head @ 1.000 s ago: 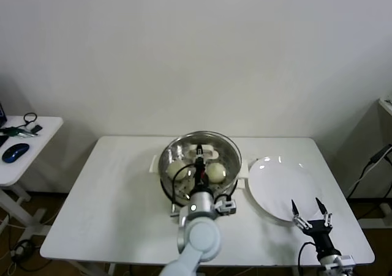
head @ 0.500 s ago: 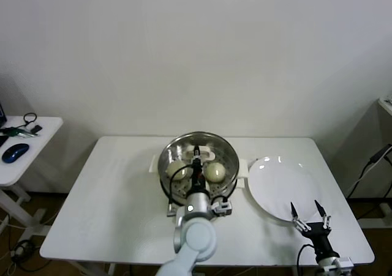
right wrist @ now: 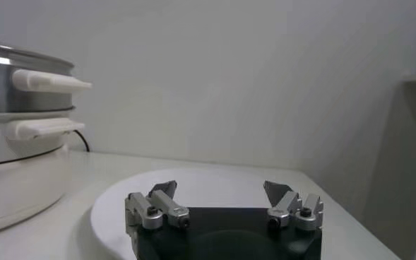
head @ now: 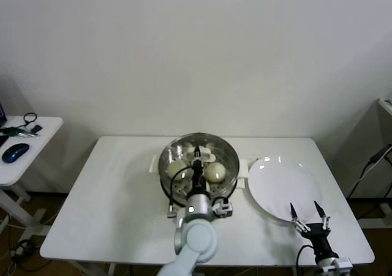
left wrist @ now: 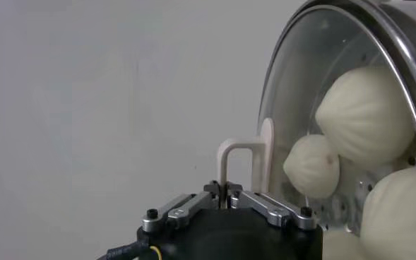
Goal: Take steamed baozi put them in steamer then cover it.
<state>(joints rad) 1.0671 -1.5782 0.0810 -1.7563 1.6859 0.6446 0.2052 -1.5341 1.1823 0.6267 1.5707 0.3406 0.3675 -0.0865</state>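
The steamer (head: 166, 173) stands mid-table, a shiny steel pot on a cream-white base. The clear glass cover (head: 184, 150) lies over its mouth; I cannot tell whether it rests on the rim. My left gripper (head: 196, 160) is above the pot's centre, shut on the cover's cream-white handle (left wrist: 239, 152). In the left wrist view, four steamed baozi (left wrist: 366, 113) show through the glass (left wrist: 299, 85). In the head view, two baozi (head: 177, 168) show inside the pot. My right gripper (head: 306, 213) hangs open and empty at the near edge of the white plate (head: 282, 184).
The flat white plate (right wrist: 215, 176) lies right of the steamer (right wrist: 17, 85), whose side handles stick out toward it. A small side table (head: 24, 147) with a mouse and cables stands far left. A wall runs behind the table.
The cover has come down and settled over the steamer with my left gripper still on its handle. The right gripper has drifted slightly toward the table's near edge.
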